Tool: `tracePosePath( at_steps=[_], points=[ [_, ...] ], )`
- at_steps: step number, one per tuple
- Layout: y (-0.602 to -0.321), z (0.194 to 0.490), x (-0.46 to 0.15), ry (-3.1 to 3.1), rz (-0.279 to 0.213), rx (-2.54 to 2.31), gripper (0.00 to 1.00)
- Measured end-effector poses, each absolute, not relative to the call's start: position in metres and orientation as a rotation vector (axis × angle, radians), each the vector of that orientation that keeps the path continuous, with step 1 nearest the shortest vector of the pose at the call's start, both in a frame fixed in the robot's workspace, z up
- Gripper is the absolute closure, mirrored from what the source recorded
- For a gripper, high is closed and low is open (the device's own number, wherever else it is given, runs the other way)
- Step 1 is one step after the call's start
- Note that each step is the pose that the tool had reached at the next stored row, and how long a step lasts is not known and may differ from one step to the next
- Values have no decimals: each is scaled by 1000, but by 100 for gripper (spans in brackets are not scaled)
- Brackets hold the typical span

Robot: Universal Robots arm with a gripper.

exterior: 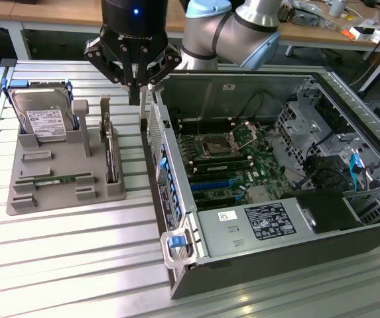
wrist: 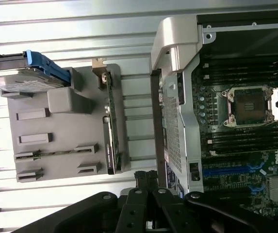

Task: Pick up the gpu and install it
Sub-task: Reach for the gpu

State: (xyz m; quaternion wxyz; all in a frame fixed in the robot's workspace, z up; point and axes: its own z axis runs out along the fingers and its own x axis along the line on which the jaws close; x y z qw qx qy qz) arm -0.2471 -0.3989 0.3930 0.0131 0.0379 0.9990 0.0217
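Observation:
The gpu (exterior: 111, 151) stands on edge in a slot of the grey holder tray (exterior: 60, 162), its silvery bracket (exterior: 105, 106) pointing up. In the wrist view the gpu (wrist: 110, 130) appears edge-on as a thin dark board on the tray (wrist: 56, 124). My gripper (exterior: 134, 98) hangs above the gap between the tray and the open computer case, a little to the exterior view's right of the card and apart from it. Its fingers (wrist: 146, 180) are shut together with nothing between them.
A silver hard drive (exterior: 42, 119) with a white label leans in the tray's back slot. A narrow green memory stick (exterior: 54, 180) lies in a front slot. The open computer case (exterior: 176, 218) shows the motherboard (exterior: 243, 165) with blue expansion slots (exterior: 213, 184).

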Motion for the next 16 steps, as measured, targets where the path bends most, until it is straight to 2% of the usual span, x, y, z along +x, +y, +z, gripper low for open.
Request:
tracePosePath(
  at_steps=[16],
  points=[
    [-399, 393, -278, 3112, 68, 118, 89]
  ],
)
